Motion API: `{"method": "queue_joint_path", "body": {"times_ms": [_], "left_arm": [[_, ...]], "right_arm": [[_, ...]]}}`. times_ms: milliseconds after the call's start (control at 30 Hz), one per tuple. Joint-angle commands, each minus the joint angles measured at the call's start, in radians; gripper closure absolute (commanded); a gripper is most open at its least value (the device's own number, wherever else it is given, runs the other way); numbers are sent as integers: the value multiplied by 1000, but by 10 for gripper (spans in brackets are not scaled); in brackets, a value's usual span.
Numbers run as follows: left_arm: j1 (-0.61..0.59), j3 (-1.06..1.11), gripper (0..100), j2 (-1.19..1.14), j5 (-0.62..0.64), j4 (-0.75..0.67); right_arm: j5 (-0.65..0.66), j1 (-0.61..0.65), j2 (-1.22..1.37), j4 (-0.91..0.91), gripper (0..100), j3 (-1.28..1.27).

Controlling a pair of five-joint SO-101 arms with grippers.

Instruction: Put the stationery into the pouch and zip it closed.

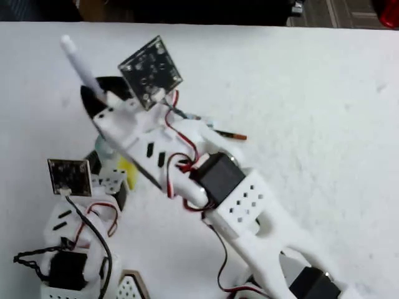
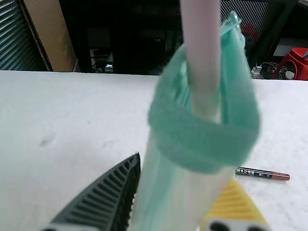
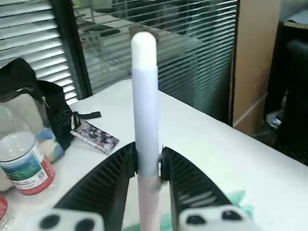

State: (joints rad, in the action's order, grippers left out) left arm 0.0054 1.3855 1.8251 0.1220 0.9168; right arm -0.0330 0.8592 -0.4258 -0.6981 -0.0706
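With right tool (image 3: 147, 163) clamped on white pen (image 3: 144, 96), left tool (image 2: 183, 175) pinching green pouch (image 2: 202, 144): slide pen toward 5 o'clock, deep inside, then let go.

The right arm (image 1: 249, 205) stretches from the bench's near right edge diagonally toward the far left, red wires looping along its wrist. Its pincer (image 3: 147, 154) is clamped on an upright white pen (image 3: 144, 96). The left arm (image 1: 68, 249) sits folded at the near left. Its pincer (image 2: 183, 178), one finger black (image 2: 110, 192) and one yellow (image 2: 233, 202), grips the green pouch (image 2: 202, 139).
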Motion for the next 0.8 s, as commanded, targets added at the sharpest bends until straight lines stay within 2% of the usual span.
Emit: {"method": "queue_joint_path", "body": {"times_ms": [0,67,167,333,633,767], "left_arm": [[5,-5,797,-7,3,-9],[5,-5,797,-7,3,-9],[5,-5,797,-7,3,-9],[5,-5,797,-7,3,-9],[5,-3,797,-7,3,-9],[5,-3,797,-7,3,0]], "right_arm": [[-11,-27,-73,-1,981,-44],[-8,-27,-108,-1,981,-94],[78,-24,-157,-30,957,-137],[78,-24,-226,-114,763,-138],[81,-33,-274,-125,774,-137],[75,-113,-274,-125,776,-135]]}}
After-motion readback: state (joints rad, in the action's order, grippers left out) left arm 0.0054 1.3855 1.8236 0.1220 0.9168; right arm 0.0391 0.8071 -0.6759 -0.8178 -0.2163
